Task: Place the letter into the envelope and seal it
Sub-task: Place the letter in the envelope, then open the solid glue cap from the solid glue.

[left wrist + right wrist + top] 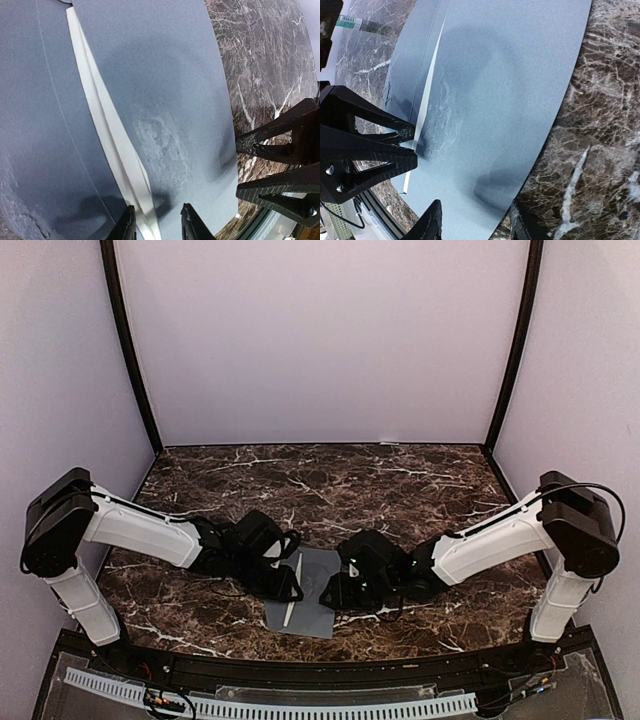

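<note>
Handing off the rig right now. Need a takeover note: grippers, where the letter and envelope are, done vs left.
Left gripper: open, holding nothing, fingertips either side of the exposed cream strip.
Right gripper: open, holding nothing, low over the envelope's right edge.
Envelope: flat on the marble table, between the two arms.
Letter: almost all inside the envelope; only a thin strip shows along the seam.
Done: insertion, nearly.
Left: tuck in the strip, then close and press the flap. Cannot tell whether any of it is sealed.
</note>
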